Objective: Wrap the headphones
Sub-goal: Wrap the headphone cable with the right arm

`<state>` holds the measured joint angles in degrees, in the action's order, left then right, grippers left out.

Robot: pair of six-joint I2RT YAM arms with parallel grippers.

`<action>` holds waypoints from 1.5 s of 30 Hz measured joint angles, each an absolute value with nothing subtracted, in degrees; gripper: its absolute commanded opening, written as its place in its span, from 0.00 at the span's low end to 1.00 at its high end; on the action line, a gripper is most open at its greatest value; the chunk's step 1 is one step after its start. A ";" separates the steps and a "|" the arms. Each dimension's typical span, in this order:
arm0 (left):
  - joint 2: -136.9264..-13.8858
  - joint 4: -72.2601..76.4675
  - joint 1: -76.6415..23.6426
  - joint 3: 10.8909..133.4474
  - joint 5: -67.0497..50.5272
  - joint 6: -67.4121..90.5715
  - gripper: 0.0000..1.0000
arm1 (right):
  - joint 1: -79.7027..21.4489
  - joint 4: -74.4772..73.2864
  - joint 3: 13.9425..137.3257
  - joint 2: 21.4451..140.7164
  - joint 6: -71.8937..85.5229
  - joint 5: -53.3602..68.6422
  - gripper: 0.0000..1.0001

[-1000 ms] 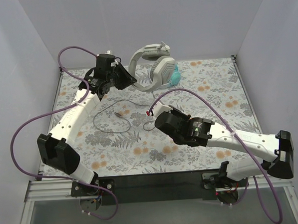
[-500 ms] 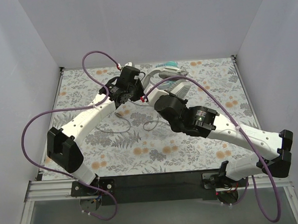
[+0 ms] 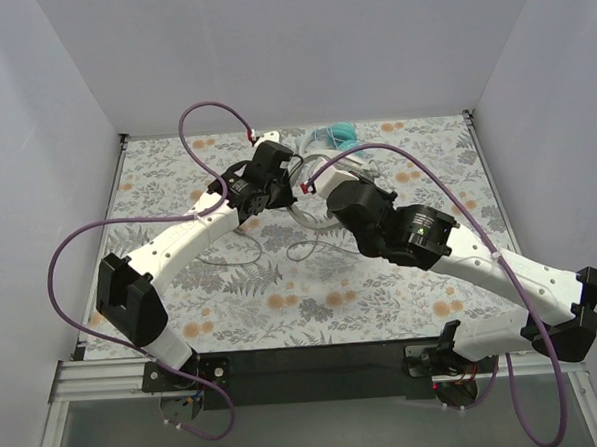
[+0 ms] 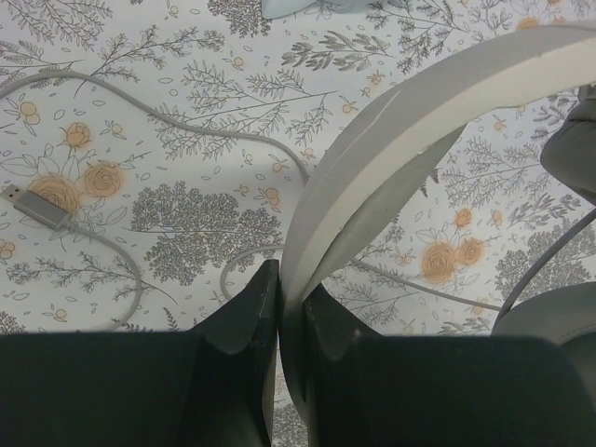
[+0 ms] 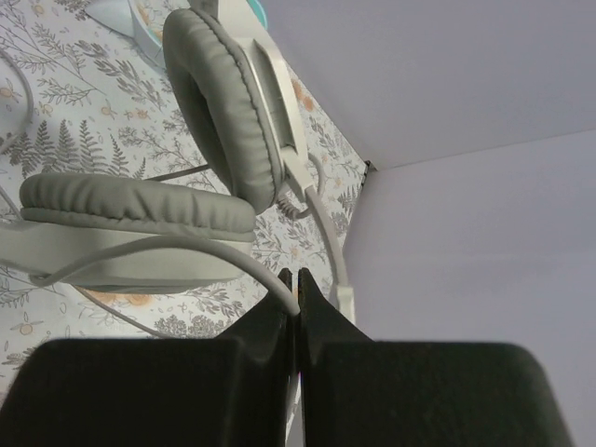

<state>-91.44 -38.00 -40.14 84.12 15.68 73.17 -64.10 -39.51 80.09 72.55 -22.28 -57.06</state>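
Note:
My left gripper (image 3: 279, 182) is shut on the pale headband (image 4: 419, 121) of the white-grey headphones; in the left wrist view the jaws (image 4: 291, 291) pinch the band's edge. My right gripper (image 3: 325, 187) sits just right of it, shut on the thin grey cable (image 5: 186, 244), as the right wrist view (image 5: 296, 300) shows. Two grey ear cushions (image 5: 223, 102) hang close in front of the right gripper. A teal ear cup (image 3: 342, 133) lies at the back, clear of the arms. The loose cable (image 3: 225, 255) lies on the mat, with its USB plug (image 4: 37, 203).
A floral mat (image 3: 436, 176) covers the table inside pale walls on three sides; the back right corner (image 5: 368, 168) shows in the right wrist view. Thick purple robot cables (image 3: 213, 113) arch over both arms.
My left gripper has carried the headphones right and nearer the middle of the mat. My right gripper has moved back and up to them and is shut on the cable.

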 measured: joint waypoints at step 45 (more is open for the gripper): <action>-91.48 -37.58 -43.75 82.65 10.52 60.10 0.00 | -59.86 -41.87 85.47 70.52 -28.51 -44.12 0.01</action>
